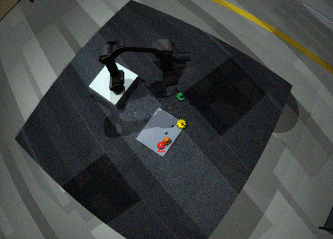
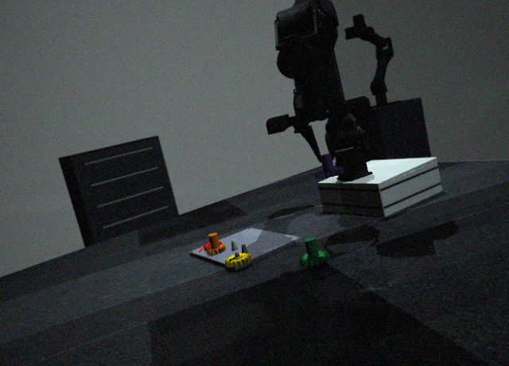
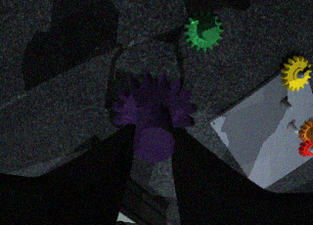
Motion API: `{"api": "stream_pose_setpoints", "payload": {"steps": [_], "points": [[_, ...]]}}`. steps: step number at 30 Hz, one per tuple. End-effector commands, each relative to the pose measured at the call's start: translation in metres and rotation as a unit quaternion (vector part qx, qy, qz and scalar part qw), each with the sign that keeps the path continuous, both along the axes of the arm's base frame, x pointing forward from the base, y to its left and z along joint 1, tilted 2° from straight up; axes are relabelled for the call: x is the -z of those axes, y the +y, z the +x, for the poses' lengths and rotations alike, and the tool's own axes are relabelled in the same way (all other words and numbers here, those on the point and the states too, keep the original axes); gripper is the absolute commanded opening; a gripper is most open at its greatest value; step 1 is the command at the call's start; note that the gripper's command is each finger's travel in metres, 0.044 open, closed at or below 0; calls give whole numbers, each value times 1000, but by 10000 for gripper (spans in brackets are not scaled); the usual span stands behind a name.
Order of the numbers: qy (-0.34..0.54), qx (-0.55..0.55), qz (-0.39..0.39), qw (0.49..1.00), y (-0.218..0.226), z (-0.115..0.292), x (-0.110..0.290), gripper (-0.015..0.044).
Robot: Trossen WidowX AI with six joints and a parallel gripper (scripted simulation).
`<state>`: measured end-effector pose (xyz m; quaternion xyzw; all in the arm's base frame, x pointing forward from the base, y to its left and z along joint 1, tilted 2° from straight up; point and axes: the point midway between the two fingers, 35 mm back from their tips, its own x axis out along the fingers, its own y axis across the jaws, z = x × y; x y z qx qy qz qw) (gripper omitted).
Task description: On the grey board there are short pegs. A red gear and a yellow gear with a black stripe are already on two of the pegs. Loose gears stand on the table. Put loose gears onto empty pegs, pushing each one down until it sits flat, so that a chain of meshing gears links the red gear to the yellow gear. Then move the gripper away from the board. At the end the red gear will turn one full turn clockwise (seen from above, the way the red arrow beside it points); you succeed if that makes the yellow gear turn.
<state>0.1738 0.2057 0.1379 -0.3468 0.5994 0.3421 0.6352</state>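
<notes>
My gripper (image 3: 155, 133) is shut on the stem of a purple gear (image 2: 328, 166) (image 3: 154, 146) and holds it up above the table. The grey board (image 1: 153, 134) (image 2: 267, 240) (image 3: 245, 158) carries a red gear (image 1: 162, 145) (image 3: 306, 148) with an orange gear (image 1: 166, 140) (image 2: 214, 243) (image 3: 308, 132) beside it, and a yellow gear (image 1: 180, 124) (image 2: 238, 260) (image 3: 294, 74) with a black stripe at a corner. Two bare pegs (image 1: 165, 132) (image 2: 234, 244) (image 3: 292, 126) stand between the orange and yellow gears. A green gear (image 1: 180, 96) (image 2: 312, 255) (image 3: 202, 33) stands on the table off the board.
The arm's base stands on a white block (image 1: 102, 83) (image 2: 410, 175). The green gear stands between that block's side of the table and the board's yellow-gear corner. A dark panel (image 2: 123, 185) stands in the background. Dark shadows lie across the table.
</notes>
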Motion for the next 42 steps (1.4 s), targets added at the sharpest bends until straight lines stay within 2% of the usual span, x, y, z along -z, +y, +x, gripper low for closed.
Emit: {"api": "stream_pose_setpoints", "payload": {"steps": [1,42], "points": [[-4,8,2,1000,-3,9,0,0],[-4,8,1,1000,-51,85,25,0]]}}
